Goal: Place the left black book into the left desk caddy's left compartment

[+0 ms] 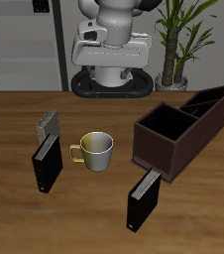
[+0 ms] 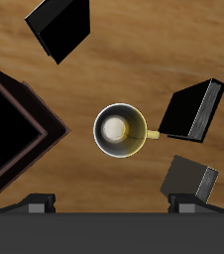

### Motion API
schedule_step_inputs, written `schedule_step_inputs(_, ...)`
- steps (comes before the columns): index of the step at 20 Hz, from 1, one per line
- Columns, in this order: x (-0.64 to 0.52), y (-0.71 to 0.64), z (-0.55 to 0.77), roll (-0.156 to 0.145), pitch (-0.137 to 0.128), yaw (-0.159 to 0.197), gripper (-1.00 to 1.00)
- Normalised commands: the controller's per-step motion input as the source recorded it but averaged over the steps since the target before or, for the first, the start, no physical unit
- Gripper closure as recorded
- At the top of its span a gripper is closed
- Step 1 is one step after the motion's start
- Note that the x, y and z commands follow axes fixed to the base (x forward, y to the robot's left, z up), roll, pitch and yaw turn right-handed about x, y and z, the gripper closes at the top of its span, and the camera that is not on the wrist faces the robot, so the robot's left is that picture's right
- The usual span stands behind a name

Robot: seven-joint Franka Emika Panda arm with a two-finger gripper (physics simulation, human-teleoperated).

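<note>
Setting: a wooden table [image 1: 15,119] is holding two upright black books, a white and yellow mug [image 1: 96,149] and a long dark brown caddy.
Target book: the left black book [image 1: 143,200] is standing upright near the table's front edge, just in front of the left desk caddy [image 1: 183,127], free of any grip.
Other book: the black book with the grey flap [image 1: 47,157] is standing beside the mug, well apart from the caddy.
Caddy: it is lying open-topped at an angle, with dividers splitting its black interior; from these views I cannot tell for sure which bay counts as the left compartment.
Arm pose: the robot is sitting folded at the back of the table, its wrist held high and pointing straight down over the mug.
Gripper: the gripper [image 2: 112,203] is showing only two dark fingertips [image 2: 40,204] set wide apart, holding nothing.
Step in hand: judging by this, the reach toward the target book is only beginning.
Doing it well: the hand should probably be travelling toward the front edge, lining its fingers across the book's thin faces and pinching near the top, so the book is staying upright.
</note>
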Motion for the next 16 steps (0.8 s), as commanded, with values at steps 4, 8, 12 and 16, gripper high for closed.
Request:
schedule_step_inputs(4,0.02,0.03,-0.1,0.007,0.021,0.029,-1.0)
schedule_step_inputs(8,0.07,0.02,0.01,0.003,-0.012,-0.013,-1.0)
schedule_step_inputs(12,0.19,0.03,0.06,-0.031,-0.011,-0.043,-1.0)
schedule_step_inputs(16,0.34,0.22,0.09,0.001,-0.002,-0.01,-1.0)
